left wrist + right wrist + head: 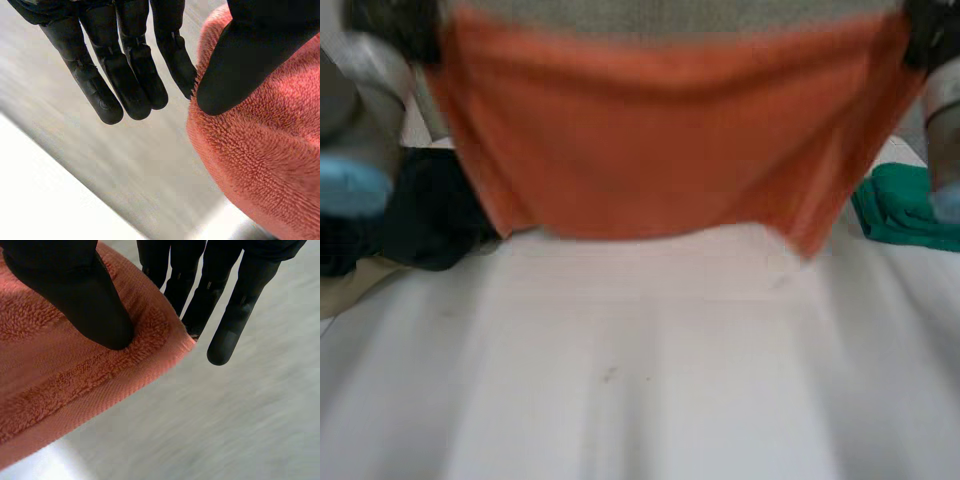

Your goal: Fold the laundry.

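Orange towel [660, 140] hangs spread wide over the far part of the white table [650, 380], held up by its two upper corners, one at each arm; cannot tell whether its lower edge touches the table. Left hand [125, 75] pinches the towel's left corner, thumb pressed onto the pile, straight fingers close together with the nearest fingertip at the cloth's edge; right hand [225, 305] pinches the right corner by the hem, thumb on top, straight fingers behind the cloth. Black cloth [430, 210] lies on the table beside the towel's left side; green cloth [905, 205] lies at its right.
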Controlling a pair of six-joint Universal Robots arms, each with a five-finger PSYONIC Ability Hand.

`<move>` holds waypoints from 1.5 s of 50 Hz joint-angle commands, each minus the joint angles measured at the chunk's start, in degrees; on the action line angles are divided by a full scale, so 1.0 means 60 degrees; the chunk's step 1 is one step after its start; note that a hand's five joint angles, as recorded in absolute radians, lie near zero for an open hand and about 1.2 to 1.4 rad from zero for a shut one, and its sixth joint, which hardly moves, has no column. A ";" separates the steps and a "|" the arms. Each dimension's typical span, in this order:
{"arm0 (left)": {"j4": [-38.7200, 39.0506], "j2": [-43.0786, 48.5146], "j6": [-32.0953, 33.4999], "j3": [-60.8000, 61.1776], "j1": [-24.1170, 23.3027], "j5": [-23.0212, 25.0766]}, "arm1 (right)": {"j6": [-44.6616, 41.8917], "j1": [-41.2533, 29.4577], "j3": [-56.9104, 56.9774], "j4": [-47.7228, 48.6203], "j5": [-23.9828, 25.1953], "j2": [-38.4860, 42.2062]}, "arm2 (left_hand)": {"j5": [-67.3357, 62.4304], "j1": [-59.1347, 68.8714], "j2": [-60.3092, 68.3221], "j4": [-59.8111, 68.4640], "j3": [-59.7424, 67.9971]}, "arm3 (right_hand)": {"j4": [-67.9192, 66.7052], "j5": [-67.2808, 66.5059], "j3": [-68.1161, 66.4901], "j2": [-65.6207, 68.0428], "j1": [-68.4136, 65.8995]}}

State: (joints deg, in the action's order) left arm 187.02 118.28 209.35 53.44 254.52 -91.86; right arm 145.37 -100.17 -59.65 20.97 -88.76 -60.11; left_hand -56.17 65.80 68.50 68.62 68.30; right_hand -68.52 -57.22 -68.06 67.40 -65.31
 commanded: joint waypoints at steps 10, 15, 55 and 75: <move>0.0398 0.0135 -0.2387 -0.1087 -0.0247 -0.1023 | 0.1597 0.0186 0.0039 0.2307 0.0393 -0.0499 | -0.2305 0.2367 0.1917 0.1897 0.1949 | -0.1913 -0.2130 -0.1990 0.2099 -0.2449; 0.0383 0.0207 -0.2504 0.0404 -0.0217 -0.0993 | 0.1875 0.0507 -0.0764 0.1006 0.0890 -0.0411 | -0.2305 0.2367 0.1917 0.1897 0.1949 | -0.1913 -0.2130 -0.1990 0.2099 -0.2449; -0.0027 -0.0128 0.0615 0.5594 -0.0130 -0.0144 | 0.0470 0.1153 -0.5103 -0.0975 0.2328 0.0131 | 0.6944 -0.6882 -0.7332 -0.7352 -0.7300 | -0.1913 -0.2130 -0.1990 0.2099 -0.2449; 0.0032 0.0236 0.1684 0.4892 0.0164 0.1657 | 0.0396 0.1211 -0.5147 -0.0975 0.2298 0.0175 | 0.6186 -0.6125 -0.6574 -0.6595 -0.6542 | -0.1913 -0.2130 -0.1990 0.2099 -0.2449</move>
State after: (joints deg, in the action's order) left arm 187.38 117.32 216.58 84.88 254.73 -86.13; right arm 147.81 -92.99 -90.48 15.12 -74.94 -59.26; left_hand -16.92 26.84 27.01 26.97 27.12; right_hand -68.53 -57.71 -68.06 67.40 -65.28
